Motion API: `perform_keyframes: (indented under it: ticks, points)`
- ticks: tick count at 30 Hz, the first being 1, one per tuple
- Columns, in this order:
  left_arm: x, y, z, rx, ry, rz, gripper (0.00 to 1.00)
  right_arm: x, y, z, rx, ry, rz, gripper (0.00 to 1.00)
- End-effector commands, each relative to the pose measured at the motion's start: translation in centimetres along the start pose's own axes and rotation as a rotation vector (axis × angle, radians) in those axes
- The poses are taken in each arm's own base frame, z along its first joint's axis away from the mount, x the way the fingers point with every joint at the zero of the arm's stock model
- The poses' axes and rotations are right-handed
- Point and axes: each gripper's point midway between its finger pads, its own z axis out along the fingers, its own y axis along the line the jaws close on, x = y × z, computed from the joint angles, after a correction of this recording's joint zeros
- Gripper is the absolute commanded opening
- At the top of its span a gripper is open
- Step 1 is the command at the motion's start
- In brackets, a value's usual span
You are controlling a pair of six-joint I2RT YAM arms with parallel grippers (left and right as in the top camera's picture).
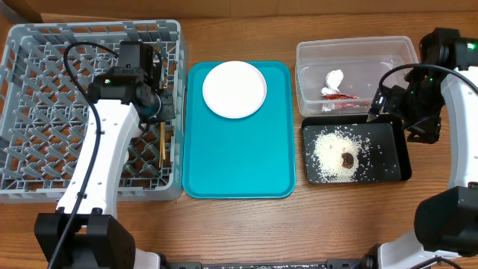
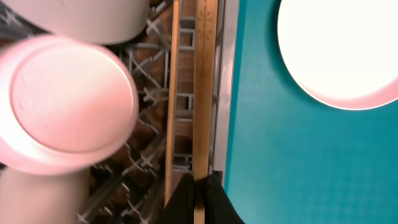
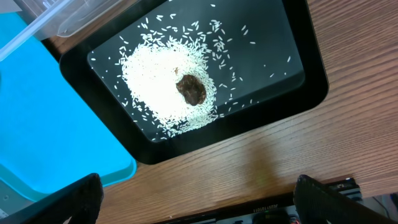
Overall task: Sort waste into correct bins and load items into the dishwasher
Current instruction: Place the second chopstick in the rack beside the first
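Note:
My left gripper [image 2: 200,194] is shut on one wooden chopstick [image 2: 206,93] over the right edge of the grey dish rack [image 1: 45,67]. The second chopstick [image 2: 171,112] lies alongside it in the rack. A pinkish-white bowl [image 2: 62,106] and a pale bowl [image 2: 87,18] sit upside down in the rack. The white plate [image 1: 234,89] lies on the teal tray [image 1: 239,164]. The red-and-white wrapper [image 1: 336,90] lies in the clear tub [image 1: 355,52]. Rice [image 3: 155,74] and a brown lump [image 3: 191,89] lie in the black tray [image 3: 292,56]. My right gripper [image 3: 199,205] is open and empty above the black tray.
The left arm [image 1: 104,149] reaches across the rack and hides part of it. The right arm [image 1: 433,82] stands by the right ends of the tub and black tray. Bare wooden table [image 1: 246,224] runs along the front edge.

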Motion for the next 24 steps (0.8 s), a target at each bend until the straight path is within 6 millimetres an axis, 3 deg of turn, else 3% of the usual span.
perform_keyframes:
  ticks: [1, 9, 17, 24]
  points:
    - [-0.7, 0.3, -0.4, -0.017, -0.029, 0.102, 0.04, -0.1, 0.0, -1.5, -0.012, -0.057, -0.003, 1.0]
    - [-0.5, 0.7, 2.3, -0.042, 0.03, 0.089, 0.04, -0.1, 0.0, -1.5, -0.012, -0.057, -0.003, 1.0]
    - [0.2, 0.6, 4.7, -0.042, 0.091, 0.073, 0.19, -0.1, 0.0, -1.5, -0.012, -0.057, -0.003, 1.0]
    - [0.3, 0.5, 4.8, -0.033, 0.096, 0.069, 0.3, -0.1, 0.0, -1.5, -0.012, -0.057, -0.003, 1.0]
